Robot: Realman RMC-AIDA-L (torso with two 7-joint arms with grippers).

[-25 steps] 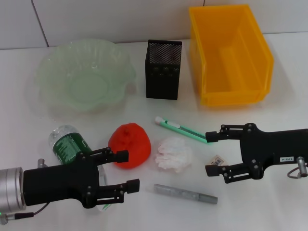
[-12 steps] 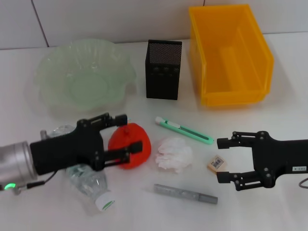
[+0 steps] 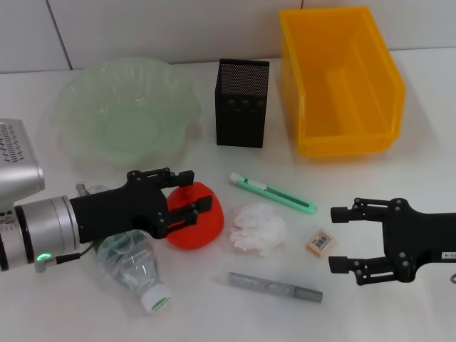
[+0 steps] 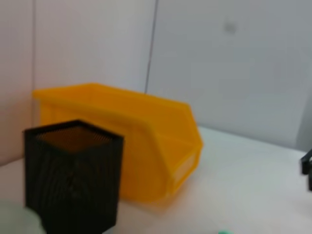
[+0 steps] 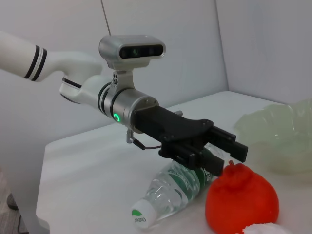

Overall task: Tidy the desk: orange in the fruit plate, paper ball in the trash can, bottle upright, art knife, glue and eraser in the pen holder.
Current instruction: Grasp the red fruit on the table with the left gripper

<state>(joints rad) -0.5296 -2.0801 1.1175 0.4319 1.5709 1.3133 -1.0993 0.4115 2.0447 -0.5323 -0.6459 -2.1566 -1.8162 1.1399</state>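
The desk [image 3: 420, 164] spreads white under me. At its far right stands the trash can [image 3: 340, 80], a yellow-orange bin with its mouth open upward. The fruit plate [image 3: 125, 110] sits at the far left, pale green and wavy-rimmed, and between the two the black mesh pen holder [image 3: 242, 102] stands upright.

My left gripper [image 3: 191, 194] reaches in from the left, fingers apart, its tips at the left side of the orange [image 3: 196, 217]; from the right wrist view the tips seem to sit just at the fruit's top, but I cannot tell whether they touch it. Under that arm the bottle [image 3: 135, 267] lies on its side, white cap toward me.

My right gripper [image 3: 340, 239] hovers low at the near right, fingers spread wide, holding nothing.

The paper ball [image 3: 257, 228] rests just right of the orange. Beyond it the art knife [image 3: 272, 192] lies slanted on the desk. The glue [image 3: 274, 286], a grey stick, lies nearer me, below the paper ball. The eraser [image 3: 320, 242] lies flat on the desk, just left of my right gripper's open fingers.
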